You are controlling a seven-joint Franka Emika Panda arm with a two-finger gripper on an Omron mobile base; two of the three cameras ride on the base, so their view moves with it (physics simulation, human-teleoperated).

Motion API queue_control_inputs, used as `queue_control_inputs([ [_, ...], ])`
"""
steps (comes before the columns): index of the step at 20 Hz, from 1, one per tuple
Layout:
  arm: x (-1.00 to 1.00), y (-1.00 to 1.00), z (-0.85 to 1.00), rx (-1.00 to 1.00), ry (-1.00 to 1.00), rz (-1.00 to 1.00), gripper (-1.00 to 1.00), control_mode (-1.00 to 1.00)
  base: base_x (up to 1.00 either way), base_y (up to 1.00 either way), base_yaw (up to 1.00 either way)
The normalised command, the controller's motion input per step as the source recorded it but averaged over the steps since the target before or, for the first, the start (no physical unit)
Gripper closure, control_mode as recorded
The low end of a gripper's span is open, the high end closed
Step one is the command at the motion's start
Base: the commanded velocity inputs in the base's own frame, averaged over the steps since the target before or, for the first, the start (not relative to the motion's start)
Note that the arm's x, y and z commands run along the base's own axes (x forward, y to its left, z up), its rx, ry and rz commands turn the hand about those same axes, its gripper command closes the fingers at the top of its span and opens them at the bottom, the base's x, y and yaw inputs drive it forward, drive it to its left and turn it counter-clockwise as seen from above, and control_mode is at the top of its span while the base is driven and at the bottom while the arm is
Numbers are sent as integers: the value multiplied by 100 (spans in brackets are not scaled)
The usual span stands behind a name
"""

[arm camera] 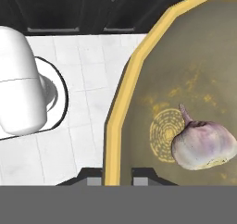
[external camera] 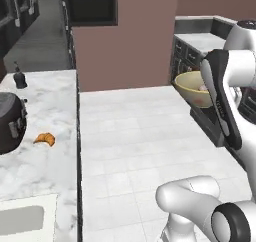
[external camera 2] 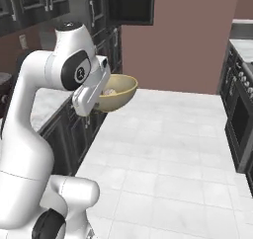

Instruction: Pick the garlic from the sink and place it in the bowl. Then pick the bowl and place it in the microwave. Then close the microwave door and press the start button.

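carrying the bowl (external camera 2: 116, 92) in the air over the white tiled floor (external camera: 140, 136), the hand (arm camera: 118, 174) pinches the bowl's near rim, one fingertip inside the wall and one outside. the garlic (arm camera: 203, 144) lies on the bowl's bottom, right of the pinched edge and apart from it. the bowl hangs well above the floor, with a wide stretch of open tiles beneath and to its right. to the left, a marble surface (external camera: 45, 116) carries a croissant (external camera: 45, 138); the sink (external camera: 27, 218) sits at its near edge.
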Motion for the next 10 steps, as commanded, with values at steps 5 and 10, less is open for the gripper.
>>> queue_control_inputs([
  [5, 0, 0, 0, 0, 0, 0, 100, 100, 98, -37, -34],
  [10, 0, 0, 0, 0, 0, 0, 100, 100, 100, -42, -7],
])
